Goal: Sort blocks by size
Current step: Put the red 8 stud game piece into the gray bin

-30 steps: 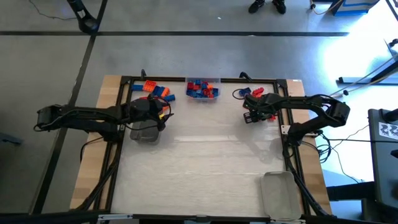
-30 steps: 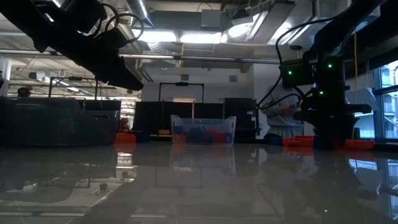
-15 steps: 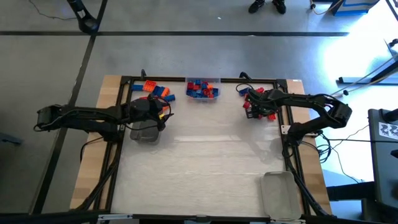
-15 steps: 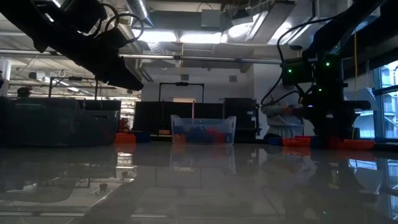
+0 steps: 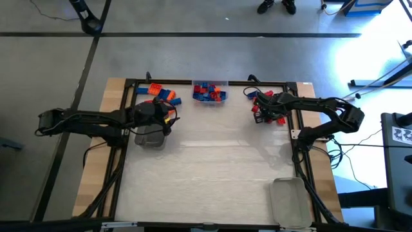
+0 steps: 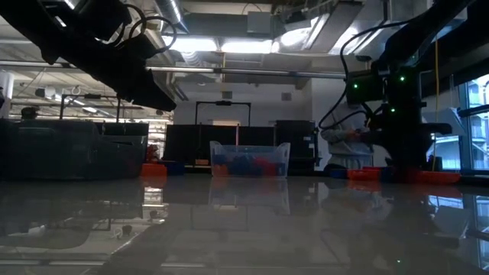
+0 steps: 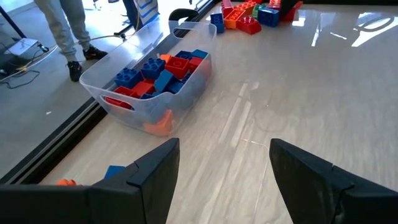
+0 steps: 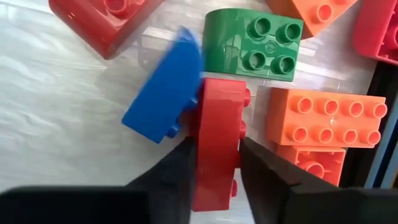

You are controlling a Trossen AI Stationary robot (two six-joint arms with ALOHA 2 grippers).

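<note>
floor [image 5: 193, 51]: grey concrete; ceiling lights [image 6: 229, 46]: lit; window [image 6: 477, 114]: bright

1. The left arm reached in from the table's left side, its left gripper [image 7: 217, 177] slanting downward, its fingers spread apart.
2. The right arm bent toward the far right corner, right gripper [image 8: 214, 162] clamped shut around something.

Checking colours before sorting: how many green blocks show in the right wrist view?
1: the green block lies just beyond the red block clamped in the right gripper. Others may be hidden outside this view.
</note>
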